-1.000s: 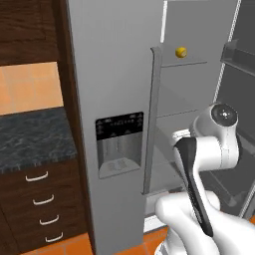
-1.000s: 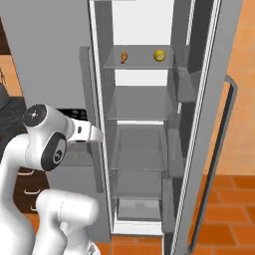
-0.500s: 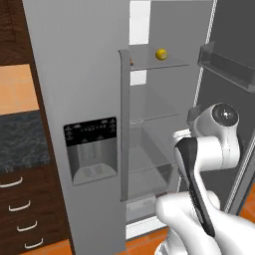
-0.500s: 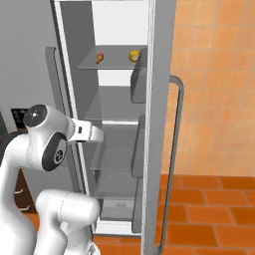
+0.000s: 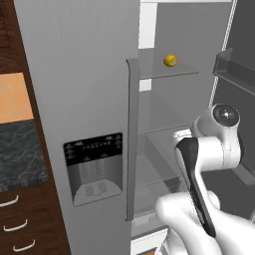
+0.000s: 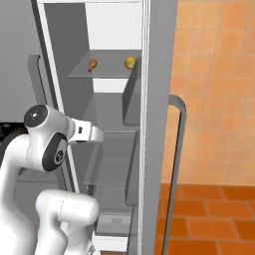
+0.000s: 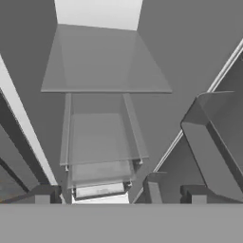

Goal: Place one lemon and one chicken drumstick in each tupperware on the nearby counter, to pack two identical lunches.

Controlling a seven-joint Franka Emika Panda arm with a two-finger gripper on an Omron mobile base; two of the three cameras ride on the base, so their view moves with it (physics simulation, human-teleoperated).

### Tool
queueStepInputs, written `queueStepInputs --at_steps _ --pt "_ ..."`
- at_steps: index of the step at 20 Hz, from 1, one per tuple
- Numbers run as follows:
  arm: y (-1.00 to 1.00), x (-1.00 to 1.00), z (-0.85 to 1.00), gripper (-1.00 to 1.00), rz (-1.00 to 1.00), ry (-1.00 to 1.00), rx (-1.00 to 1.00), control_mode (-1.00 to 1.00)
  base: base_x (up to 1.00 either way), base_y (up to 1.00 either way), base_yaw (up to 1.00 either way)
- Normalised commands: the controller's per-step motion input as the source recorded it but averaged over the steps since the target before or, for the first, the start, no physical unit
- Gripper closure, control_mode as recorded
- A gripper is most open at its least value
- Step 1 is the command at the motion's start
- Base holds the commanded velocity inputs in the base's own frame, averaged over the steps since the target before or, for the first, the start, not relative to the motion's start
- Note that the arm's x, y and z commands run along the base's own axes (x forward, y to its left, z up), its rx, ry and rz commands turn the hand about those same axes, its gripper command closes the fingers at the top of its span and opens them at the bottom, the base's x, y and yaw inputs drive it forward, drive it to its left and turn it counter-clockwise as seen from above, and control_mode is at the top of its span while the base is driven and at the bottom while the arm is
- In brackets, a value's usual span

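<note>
On the fridge's [image 6: 159, 124] top shelf [image 6: 102, 74], one lemon [image 6: 130, 62] sits right of one drumstick [image 6: 92, 64], apart. My fingers are wide apart.

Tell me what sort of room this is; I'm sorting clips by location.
A kitchen, most likely. An open fridge has a lemon and a chicken drumstick on a shelf, and beside it is a dark stone counter over wooden drawers.

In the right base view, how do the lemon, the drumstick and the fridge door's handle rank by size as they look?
1. door handle, by far the largest.
2. lemon.
3. chicken drumstick, close to the lemon; both are tiny, so that order is unsure.
</note>
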Motion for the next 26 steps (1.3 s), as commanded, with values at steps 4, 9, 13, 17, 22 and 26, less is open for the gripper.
queueStepInputs --at_steps 4,9,13,17,22,26 --pt "0.0 0.03 0.43 -1.0 -0.02 -0.01 0.0 -1.0 0.16 0.0 0.0" --pt "-0.03 0.02 1.0 -1.0 -0.13 -0.09 0.0 -1.0 0.0 0.0 0.0" --pt "-0.06 0.0 1.0 -1.0 -0.13 -0.01 0.0 -1.0 0.0 0.0 0.0" --pt "-0.3 0.0 1.0 -1.0 -0.1 0.02 0.04 -1.0 0.0 0.0 0.0" --pt "-0.19 0.0 0.39 -1.0 0.0 0.0 0.06 -1.0 0.0 0.0 0.0" --pt "-0.12 0.06 0.08 -1.0 0.0 0.01 0.03 -1.0 0.0 0.0 0.0"
